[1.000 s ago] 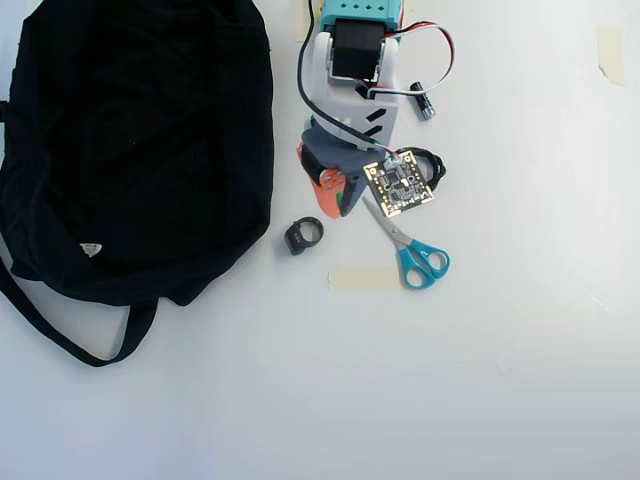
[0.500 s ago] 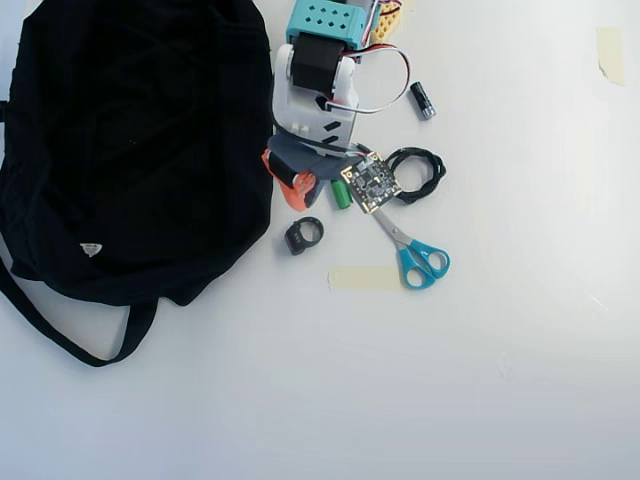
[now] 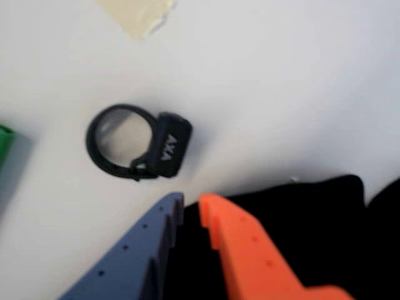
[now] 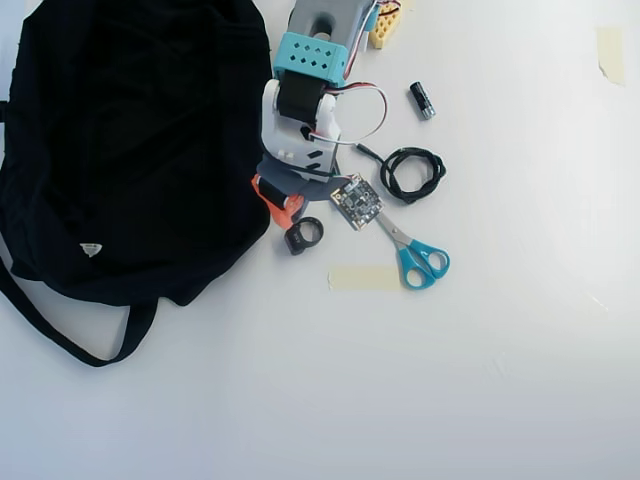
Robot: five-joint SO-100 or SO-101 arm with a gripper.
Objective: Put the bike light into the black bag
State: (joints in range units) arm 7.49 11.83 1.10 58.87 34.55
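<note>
The bike light [image 3: 140,144] is a small black block with a round ring strap. It lies on the white table just ahead of my gripper's tips, untouched. In the overhead view it [image 4: 303,235] lies right of the black bag's edge. My gripper [image 3: 190,200] has one blue-grey and one orange finger, nearly together with only a narrow gap, holding nothing. In the overhead view the gripper [image 4: 283,212] sits between the bag and the light. The black bag [image 4: 130,140] is large and soft, with a white triangular label and a long strap, and fills the left side; its fabric [image 3: 312,219] shows under my fingers.
Blue-handled scissors [image 4: 420,260], a coiled black cable [image 4: 412,172] and a small black cylinder [image 4: 422,100] lie right of the arm. A tape strip [image 4: 365,279] is below the light. A green object [image 3: 5,144] is at the wrist view's left edge.
</note>
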